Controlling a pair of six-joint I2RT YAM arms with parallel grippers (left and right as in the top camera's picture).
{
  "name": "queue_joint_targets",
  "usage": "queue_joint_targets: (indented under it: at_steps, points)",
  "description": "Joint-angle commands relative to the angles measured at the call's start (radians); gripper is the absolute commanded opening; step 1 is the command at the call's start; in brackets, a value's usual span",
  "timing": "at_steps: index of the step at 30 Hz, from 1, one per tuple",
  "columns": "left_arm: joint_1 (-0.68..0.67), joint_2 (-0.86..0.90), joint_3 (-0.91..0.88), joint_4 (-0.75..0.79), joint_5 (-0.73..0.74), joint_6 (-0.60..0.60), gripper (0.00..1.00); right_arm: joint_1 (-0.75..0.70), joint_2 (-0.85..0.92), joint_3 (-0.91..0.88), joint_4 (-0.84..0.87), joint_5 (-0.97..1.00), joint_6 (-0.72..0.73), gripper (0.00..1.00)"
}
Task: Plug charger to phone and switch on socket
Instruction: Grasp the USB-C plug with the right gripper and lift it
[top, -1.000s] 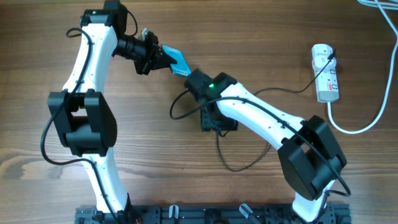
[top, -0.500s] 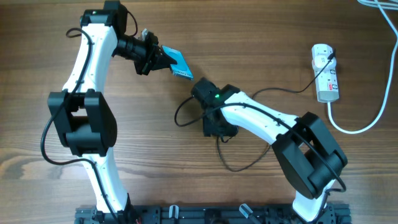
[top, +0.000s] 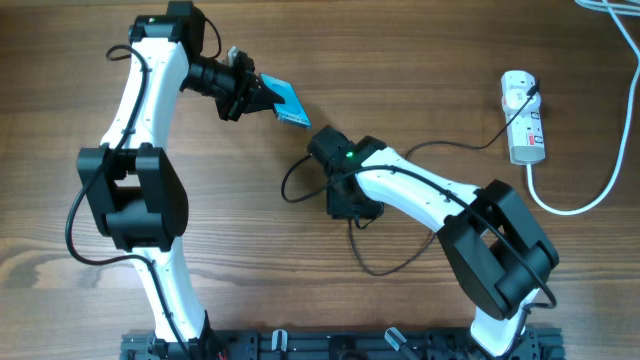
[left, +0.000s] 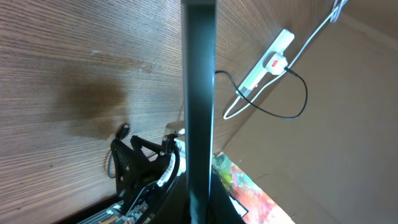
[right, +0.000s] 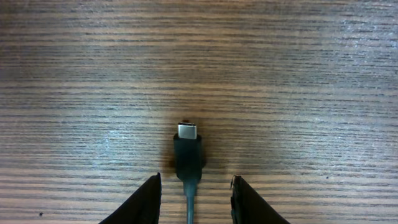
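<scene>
Wooden surface (top: 280, 300), brown grain running side to side, fills overhead view. Black rail (top: 330, 345) along its edge at 6 o'clock. Left wrist view: plain beige panel (left: 348, 143) past surface edge at 3 o'clock; multicoloured patterned patch (left: 249, 190) at 5 o'clock, identity unclear.

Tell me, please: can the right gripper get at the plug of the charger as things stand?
Probably yes. The plug lies flat on the table between the open fingers of the right gripper, touching neither, and nothing covers it.
</scene>
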Motion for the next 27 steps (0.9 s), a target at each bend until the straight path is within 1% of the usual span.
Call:
queue_joint_targets:
  at_steps: [1, 4, 7, 8, 9, 18, 20, 22, 24, 27]
  points:
    - [-0.003, -0.039, 0.002, -0.002, 0.017, -0.006, 0.04, 0.002, 0.013, -0.043, 0.047, 0.017, 0.027, 0.37]
    - [-0.003, -0.039, 0.002, -0.004, 0.017, -0.006, 0.04, 0.002, 0.013, -0.091, 0.085, 0.017, 0.037, 0.37]
    - [-0.003, -0.039, 0.002, -0.004, 0.017, -0.006, 0.04, 0.002, 0.013, -0.093, 0.087, 0.017, 0.037, 0.33]
    - [-0.003, -0.039, 0.002, -0.004, 0.017, -0.006, 0.04, 0.002, 0.013, -0.093, 0.086, 0.017, 0.037, 0.29]
    - [-0.003, -0.039, 0.002, -0.004, 0.017, -0.006, 0.04, 0.002, 0.013, -0.093, 0.084, 0.017, 0.037, 0.28]
    - [-0.003, -0.039, 0.002, -0.004, 0.017, -0.006, 0.04, 0.002, 0.013, -0.093, 0.075, -0.028, 0.039, 0.28]
    - [-0.003, -0.039, 0.002, -0.005, 0.017, -0.006, 0.04, 0.002, 0.013, -0.093, 0.074, -0.036, 0.032, 0.25]
    - [-0.004, -0.039, 0.002, -0.005, 0.017, -0.006, 0.04, 0.002, 0.013, -0.093, 0.074, -0.053, 0.029, 0.25]
    - [-0.004, -0.039, 0.002, -0.005, 0.017, -0.006, 0.04, 0.002, 0.013, -0.093, 0.072, -0.058, 0.029, 0.25]
    - [-0.004, -0.039, 0.002, -0.005, 0.017, -0.006, 0.04, 0.002, 0.013, -0.093, 0.071, -0.087, -0.022, 0.28]
